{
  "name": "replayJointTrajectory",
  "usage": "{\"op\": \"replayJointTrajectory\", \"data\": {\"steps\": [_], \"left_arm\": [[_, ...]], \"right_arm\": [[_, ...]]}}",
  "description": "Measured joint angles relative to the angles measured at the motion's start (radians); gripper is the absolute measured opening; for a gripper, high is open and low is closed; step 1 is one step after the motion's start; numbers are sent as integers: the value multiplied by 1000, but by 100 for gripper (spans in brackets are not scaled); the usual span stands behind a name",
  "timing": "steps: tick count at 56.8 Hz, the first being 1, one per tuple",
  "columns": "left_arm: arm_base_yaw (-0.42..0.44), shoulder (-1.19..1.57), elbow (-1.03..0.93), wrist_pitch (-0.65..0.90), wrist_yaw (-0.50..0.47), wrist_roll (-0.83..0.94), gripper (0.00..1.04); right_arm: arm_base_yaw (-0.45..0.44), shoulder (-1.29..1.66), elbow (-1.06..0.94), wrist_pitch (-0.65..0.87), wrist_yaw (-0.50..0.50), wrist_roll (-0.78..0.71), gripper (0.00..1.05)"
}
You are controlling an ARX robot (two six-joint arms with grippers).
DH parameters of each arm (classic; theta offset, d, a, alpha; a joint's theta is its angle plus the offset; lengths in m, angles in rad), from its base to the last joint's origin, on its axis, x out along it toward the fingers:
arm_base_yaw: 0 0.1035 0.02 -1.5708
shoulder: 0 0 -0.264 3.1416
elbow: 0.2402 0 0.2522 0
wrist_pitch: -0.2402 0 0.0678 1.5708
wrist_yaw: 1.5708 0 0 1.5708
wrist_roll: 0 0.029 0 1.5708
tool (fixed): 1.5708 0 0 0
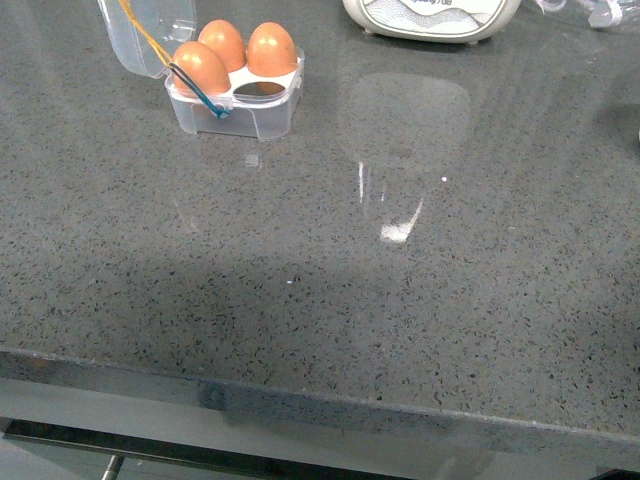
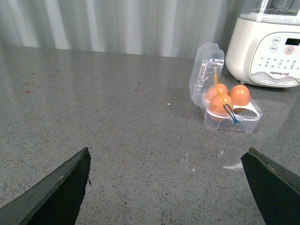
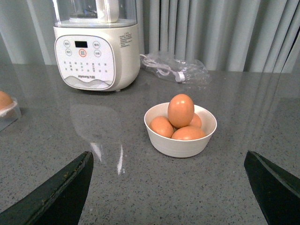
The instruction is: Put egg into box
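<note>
Box [image 1: 255, 118] first: in the front view it sits at the far left of the desk [image 1: 330, 300], lid [image 1: 140, 35] thrown back, three seated eggs [image 1: 271, 50] in it and one empty slot [image 1: 262, 89] at its near right corner; neither arm shows here. In the left wrist view your left gripper [image 2: 168, 152] is spread wide with nothing between its fingers, hovering over bare desk and looking toward the box, with the white cooker [image 2: 269, 49] just behind it. In the right wrist view your right gripper [image 3: 168, 154] is likewise spread and empty, facing a white bowl [image 3: 180, 147] that holds four eggs. The egg [image 3: 181, 110] perched on top is the one I'd take. Come down straight over it, close gently around its middle, and lift clear before travelling so the three beneath don't roll. Then aim for the empty slot, keeping off the lid and the blue elastic loop [image 1: 203, 98]
</note>
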State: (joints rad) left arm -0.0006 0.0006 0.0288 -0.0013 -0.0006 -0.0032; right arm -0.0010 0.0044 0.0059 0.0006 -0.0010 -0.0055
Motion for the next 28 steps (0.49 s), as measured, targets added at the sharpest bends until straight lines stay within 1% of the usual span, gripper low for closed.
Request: {"op": "replayJointTrajectory", "data": {"steps": [28], "left_arm": [[0,0,0,0,0,0,98]], "right_arm": [[0,0,0,0,0,0,97]]}}
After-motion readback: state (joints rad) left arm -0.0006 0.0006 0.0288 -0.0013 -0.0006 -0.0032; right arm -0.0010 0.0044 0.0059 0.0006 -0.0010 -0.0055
